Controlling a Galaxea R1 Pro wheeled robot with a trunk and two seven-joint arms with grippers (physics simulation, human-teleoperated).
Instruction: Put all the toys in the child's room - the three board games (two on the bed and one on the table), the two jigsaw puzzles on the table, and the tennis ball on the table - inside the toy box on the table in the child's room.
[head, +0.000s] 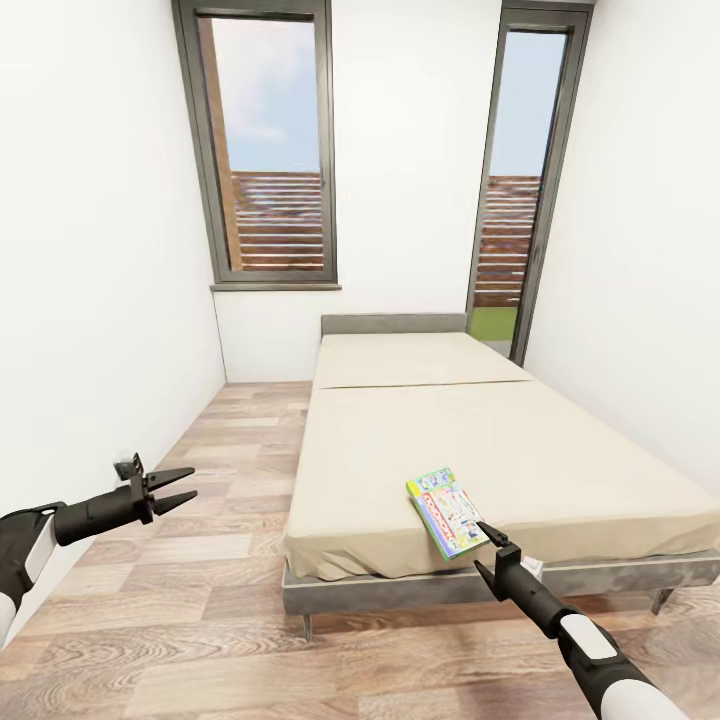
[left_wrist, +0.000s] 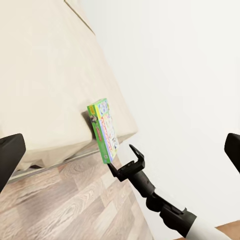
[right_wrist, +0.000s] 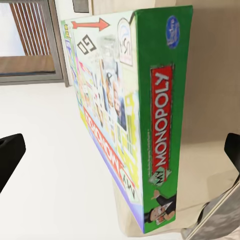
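One flat green-edged pale blue Monopoly board game box (head: 446, 511) lies near the foot corner of the low beige-mattressed, grey-framed bed (head: 560, 450). The right fingers (head: 486, 550) reach toward it, spread and empty. The left fingers (head: 172, 488) hover open over the wood-plank floor (head: 200, 600).

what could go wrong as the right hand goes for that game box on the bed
The board game lies close to the foot edge of the bed, so a push from the right hand might slide it or tip it onto the floor. The open fingers look lined up on the box's thin green side; if they close off-centre, the flat box could twist out. The left hand hangs off to the side, too far to steady it.
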